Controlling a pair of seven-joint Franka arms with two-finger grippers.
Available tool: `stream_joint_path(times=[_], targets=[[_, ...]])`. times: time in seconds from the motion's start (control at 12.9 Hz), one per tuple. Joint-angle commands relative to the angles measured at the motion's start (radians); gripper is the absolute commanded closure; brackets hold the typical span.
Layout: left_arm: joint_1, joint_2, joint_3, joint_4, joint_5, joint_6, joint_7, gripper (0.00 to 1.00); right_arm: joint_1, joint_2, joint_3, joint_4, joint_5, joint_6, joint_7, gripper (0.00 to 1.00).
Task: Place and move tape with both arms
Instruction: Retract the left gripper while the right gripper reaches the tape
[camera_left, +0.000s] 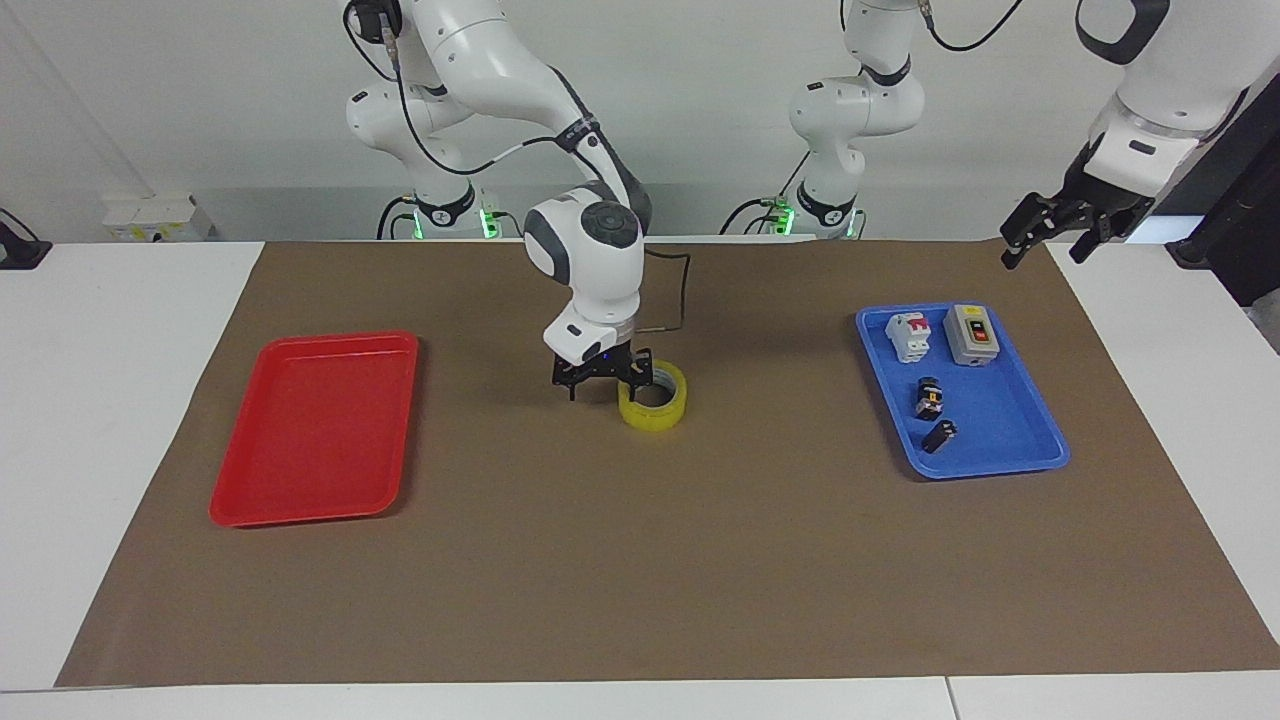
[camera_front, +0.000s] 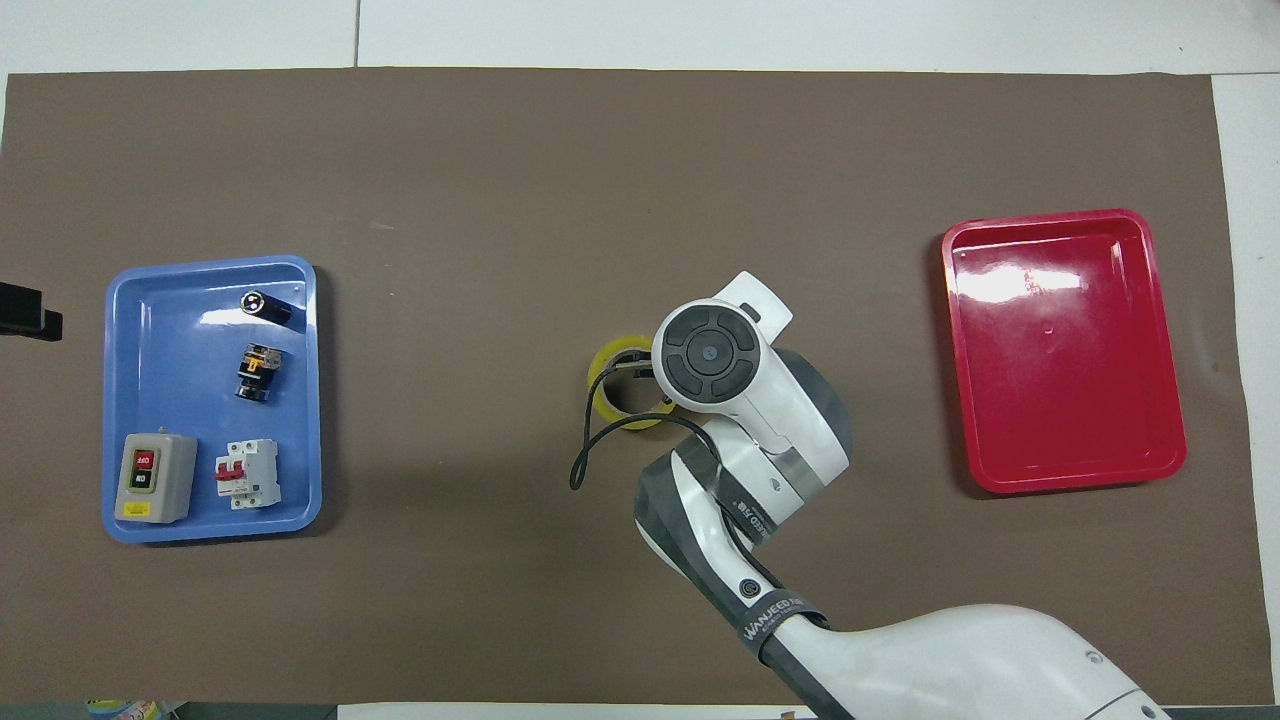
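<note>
Yellow tape (camera_left: 652, 395) mid-mat, not yet gripped; right gripper (camera_left: 603, 376) spread astride rim; left gripper (camera_left: 1062, 226) spread, waiting; red tray (camera_left: 312, 428) empty.

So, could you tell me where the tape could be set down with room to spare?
The red tray is bare, as is the brown mat between both trays. The blue tray is crowded with small parts. The right end effector is at the tape.
</note>
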Motion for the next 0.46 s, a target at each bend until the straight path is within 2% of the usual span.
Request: stream_joint_path(times=[0.0, 0.39], targets=[[0.021, 0.034, -0.013, 0.035, -0.025, -0.065, 0.039, 0.0, 0.016, -0.006, -0.002, 0.034, -0.019, -0.032, 0.015, 0.0], [-0.018, -0.004, -0.025, -0.035, -0.024, -0.051, 0.025, 0.0, 0.04, -0.011, -0.002, 0.011, -0.017, -0.016, 0.032, 0.0]])
